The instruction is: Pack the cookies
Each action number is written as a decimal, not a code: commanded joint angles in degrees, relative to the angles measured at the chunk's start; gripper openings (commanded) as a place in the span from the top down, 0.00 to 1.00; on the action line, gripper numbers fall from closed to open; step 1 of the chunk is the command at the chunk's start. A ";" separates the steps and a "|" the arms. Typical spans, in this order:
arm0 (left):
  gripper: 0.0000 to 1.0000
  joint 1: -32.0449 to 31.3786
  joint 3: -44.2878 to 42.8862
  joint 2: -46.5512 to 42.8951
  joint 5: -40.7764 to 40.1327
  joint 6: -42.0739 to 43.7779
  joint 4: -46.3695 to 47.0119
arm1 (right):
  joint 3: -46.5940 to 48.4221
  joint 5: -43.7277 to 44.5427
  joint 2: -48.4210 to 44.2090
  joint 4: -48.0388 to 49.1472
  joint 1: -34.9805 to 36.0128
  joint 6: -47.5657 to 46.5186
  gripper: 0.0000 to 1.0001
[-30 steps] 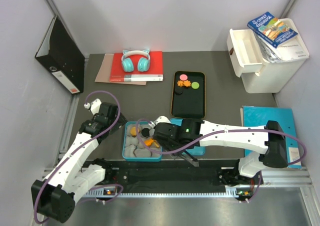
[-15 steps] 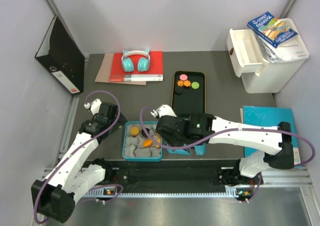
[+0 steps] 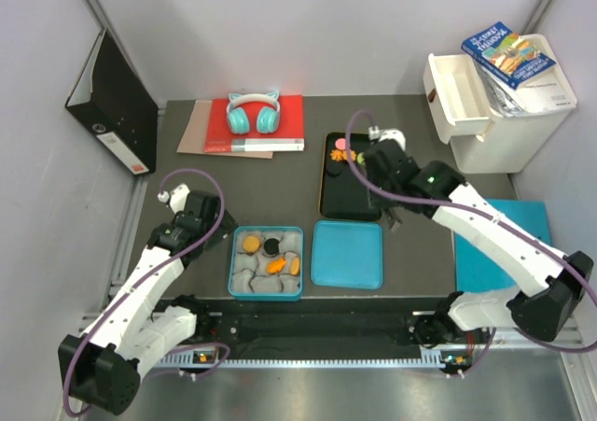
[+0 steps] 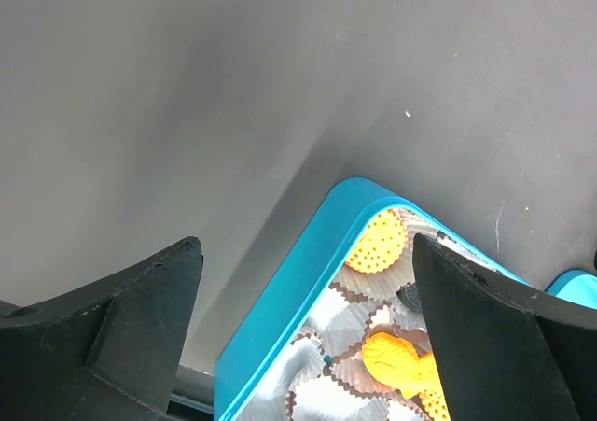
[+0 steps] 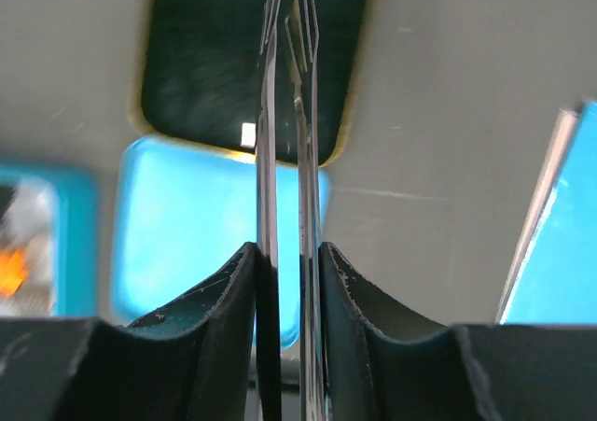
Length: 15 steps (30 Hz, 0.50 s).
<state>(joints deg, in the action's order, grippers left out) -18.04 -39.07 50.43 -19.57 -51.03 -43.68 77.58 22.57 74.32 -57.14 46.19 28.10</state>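
Note:
Several cookies lie on the black tray [image 3: 351,197]: a pink one [image 3: 342,144], two orange ones [image 3: 347,157], a green one [image 3: 364,159] and a black one [image 3: 332,170]. The blue tin [image 3: 232,262] of white paper cups holds a round orange cookie [image 3: 251,244], a black one [image 3: 270,246] and orange pieces [image 3: 280,265]. My right gripper [image 5: 289,253] is shut on metal tongs [image 5: 268,113], whose empty tips reach over the tray [image 5: 187,85]; in the top view it hangs at the tray's right edge [image 3: 390,197]. My left gripper [image 4: 308,346] is open above the tin's corner [image 4: 280,337].
The tin's blue lid [image 3: 348,253] lies right of the tin. A blue folder [image 3: 494,225] is at the right, a white drawer unit [image 3: 494,104] with a book behind it. Headphones [image 3: 253,113] rest on a red book at the back, a black binder [image 3: 112,104] far left.
My right arm has swung from over the tin back and right to the black tray, carrying the tongs, with its jaws squeezed closer. The left arm has stayed still.

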 commanded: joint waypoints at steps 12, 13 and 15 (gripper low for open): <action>0.02 0.20 0.58 2.65 5.33 0.58 3.34 | -9.11 -9.82 12.50 17.85 -27.29 -0.59 0.65; 0.02 0.20 0.49 2.65 5.68 0.66 3.51 | -9.11 -9.91 14.16 18.29 -27.99 -0.50 0.64; 0.02 0.20 0.22 2.83 6.04 0.66 3.43 | -8.41 -9.82 16.37 18.56 -29.58 -0.41 0.61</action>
<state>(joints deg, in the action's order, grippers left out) -18.04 -38.04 53.06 -15.07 -50.89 -42.22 68.29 13.87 87.85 -42.94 19.40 26.83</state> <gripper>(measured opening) 0.983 0.368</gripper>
